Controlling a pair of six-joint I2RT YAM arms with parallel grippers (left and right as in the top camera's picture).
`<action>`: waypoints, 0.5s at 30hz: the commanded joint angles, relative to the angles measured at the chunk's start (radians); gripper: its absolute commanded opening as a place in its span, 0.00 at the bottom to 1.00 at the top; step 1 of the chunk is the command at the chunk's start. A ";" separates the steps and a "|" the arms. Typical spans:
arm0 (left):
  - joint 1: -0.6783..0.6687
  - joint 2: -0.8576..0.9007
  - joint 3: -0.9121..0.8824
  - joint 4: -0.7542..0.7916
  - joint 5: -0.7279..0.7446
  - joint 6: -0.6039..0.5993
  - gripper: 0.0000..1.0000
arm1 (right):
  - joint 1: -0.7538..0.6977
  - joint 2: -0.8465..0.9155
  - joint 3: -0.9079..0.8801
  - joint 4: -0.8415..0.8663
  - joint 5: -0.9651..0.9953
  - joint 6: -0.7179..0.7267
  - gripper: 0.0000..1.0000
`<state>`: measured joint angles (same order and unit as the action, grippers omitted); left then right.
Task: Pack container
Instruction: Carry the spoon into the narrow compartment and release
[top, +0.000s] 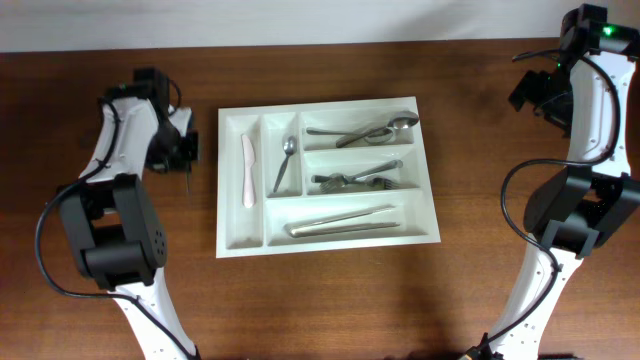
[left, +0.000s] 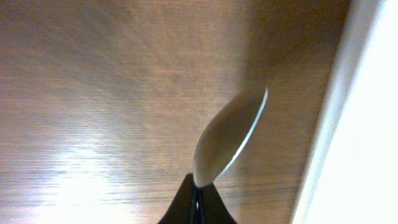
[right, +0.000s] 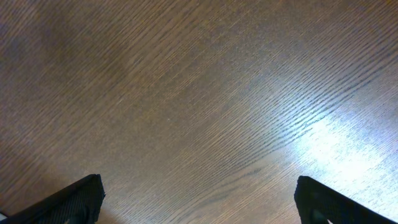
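The white cutlery tray (top: 229, 246) lies mid-table; its rim shows at the right of the left wrist view (left: 367, 124). My left gripper (top: 184, 158) hovers just left of the tray and is shut on the handle of a metal spoon (left: 229, 137), whose bowl points away from the jaws (left: 198, 200) above the wood. My right gripper (top: 533, 95) is open and empty at the far right; its fingers (right: 199, 193) frame only bare table.
The tray holds a white knife (top: 248, 170) and a small spoon (top: 285, 162) in the narrow compartments. Spoons (top: 375, 130), forks (top: 360, 178) and knives (top: 340, 224) lie in the long ones. The brown wooden table (top: 480, 290) surrounds the tray.
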<state>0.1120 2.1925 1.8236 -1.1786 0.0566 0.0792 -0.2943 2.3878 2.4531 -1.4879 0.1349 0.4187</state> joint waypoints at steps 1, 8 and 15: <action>-0.018 0.001 0.167 -0.103 0.070 0.004 0.02 | -0.001 -0.025 -0.002 0.002 0.019 0.004 0.99; -0.141 0.001 0.287 -0.206 0.212 -0.140 0.02 | -0.001 -0.025 -0.002 0.002 0.020 0.004 0.99; -0.314 0.002 0.285 -0.198 0.190 -0.335 0.02 | -0.001 -0.025 -0.002 0.002 0.020 0.004 0.99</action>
<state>-0.1558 2.1929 2.0995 -1.3792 0.2359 -0.1291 -0.2943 2.3878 2.4531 -1.4879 0.1349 0.4191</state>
